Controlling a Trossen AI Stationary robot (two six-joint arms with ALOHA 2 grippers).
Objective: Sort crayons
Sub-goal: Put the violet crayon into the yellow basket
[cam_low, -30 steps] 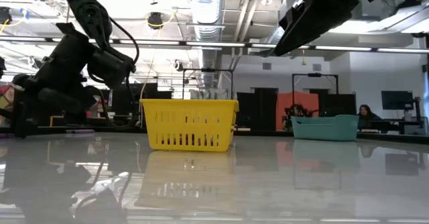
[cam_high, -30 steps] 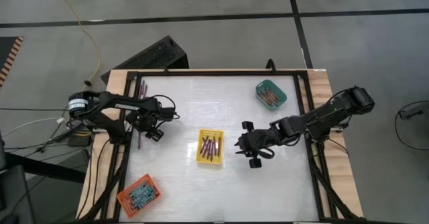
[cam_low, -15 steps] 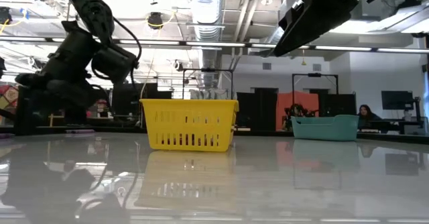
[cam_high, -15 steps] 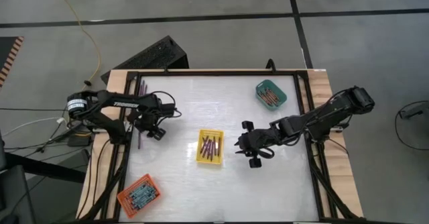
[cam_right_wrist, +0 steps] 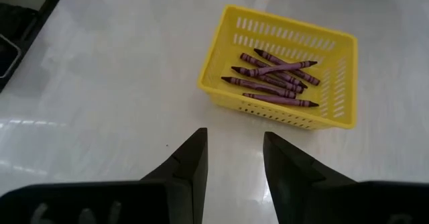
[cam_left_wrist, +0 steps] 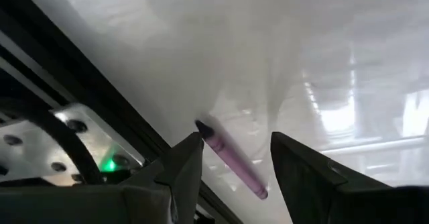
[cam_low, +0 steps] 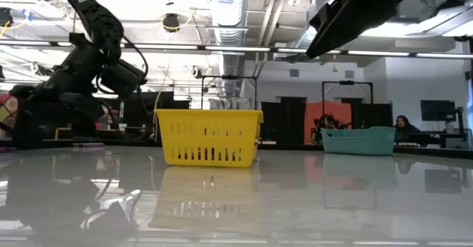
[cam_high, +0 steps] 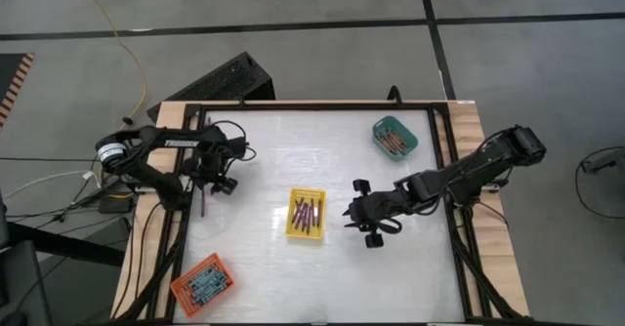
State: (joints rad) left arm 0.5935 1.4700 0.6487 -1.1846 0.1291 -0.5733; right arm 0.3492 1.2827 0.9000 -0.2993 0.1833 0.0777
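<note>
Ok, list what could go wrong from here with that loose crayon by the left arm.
1. The purple crayon lies right beside the dark table frame, so the open left pincer may strike the frame as it descends.
2. The crayon lies slantwise between the fingers; closing could roll it away.
3. The right pincer hangs open near the yellow tray; a carry there risks crowding.

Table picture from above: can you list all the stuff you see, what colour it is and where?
Yellow tray: one, yellow, middle of the table, purple crayons inside.
Teal tray: one, teal, far right corner, reddish crayons inside.
Orange tray: one, orange, near left corner, bluish-grey crayons inside.
Loose crayons: at least two, purple, on the table by the left edge.
Table: one, white top, black frame.
Left gripper: open, astride a loose crayon.
Right gripper: open, empty, just right of the yellow tray.
</note>
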